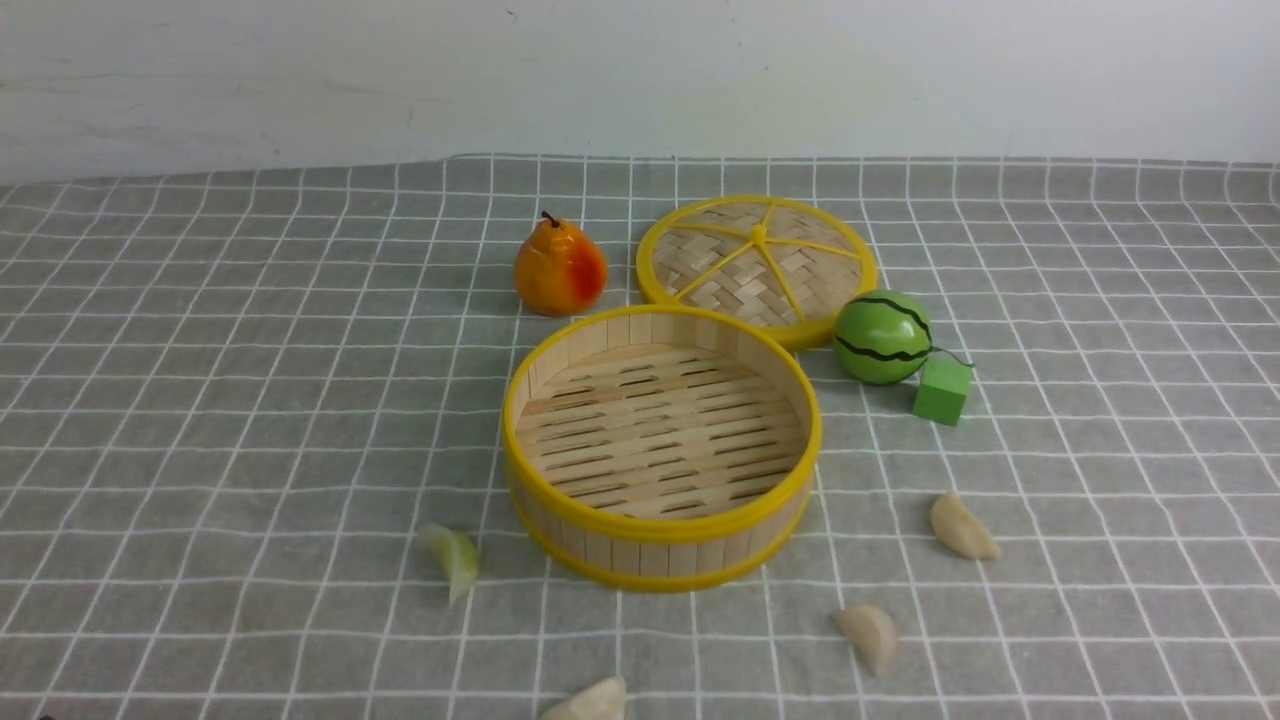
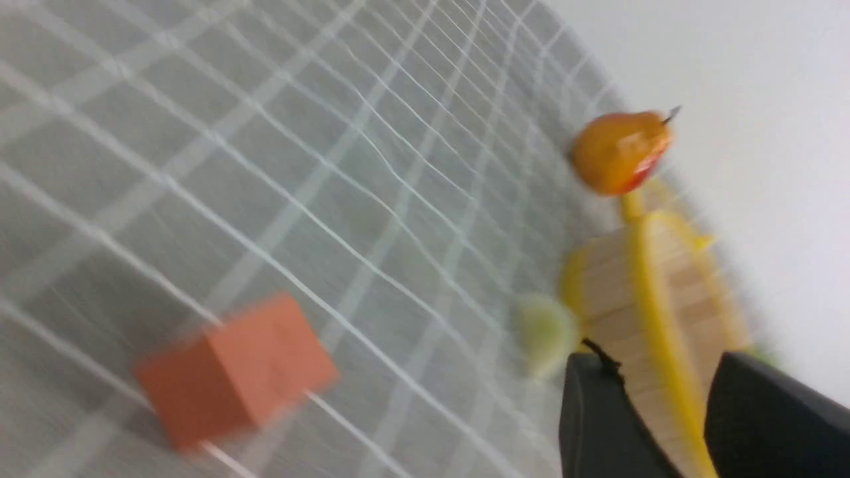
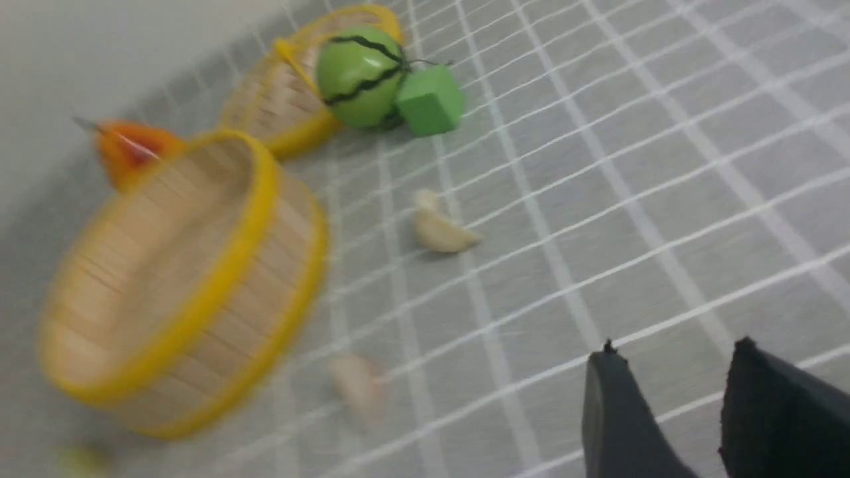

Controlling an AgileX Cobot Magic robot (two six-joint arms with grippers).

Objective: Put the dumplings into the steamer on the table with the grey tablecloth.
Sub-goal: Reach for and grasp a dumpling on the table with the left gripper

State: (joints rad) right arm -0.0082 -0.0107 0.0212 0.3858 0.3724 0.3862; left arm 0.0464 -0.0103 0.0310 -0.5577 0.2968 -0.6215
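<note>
The steamer (image 1: 640, 555) stands empty mid-table on the grey tablecloth (image 1: 200, 400). A pale green dumpling (image 1: 455, 560) lies at its front left. Cream dumplings lie to its right (image 1: 963, 528), front right (image 1: 870, 635) and at the bottom edge (image 1: 592, 702). Neither gripper shows in the front view. In the left wrist view my left gripper (image 2: 657, 358) is open and empty, with the green dumpling (image 2: 544, 332) and the steamer wall (image 2: 617, 292) beyond it. My right gripper (image 3: 676, 348) is open over bare cloth, apart from two cream dumplings (image 3: 441, 229) (image 3: 356, 385) and the steamer (image 3: 252, 312).
The woven lid (image 1: 755, 262) lies flat behind the steamer, with an orange pear (image 1: 560, 268) to its left. A toy watermelon (image 1: 882, 337) and a green cube (image 1: 942, 390) sit at the right. An orange-red block (image 2: 239, 368) lies on the cloth in the left wrist view.
</note>
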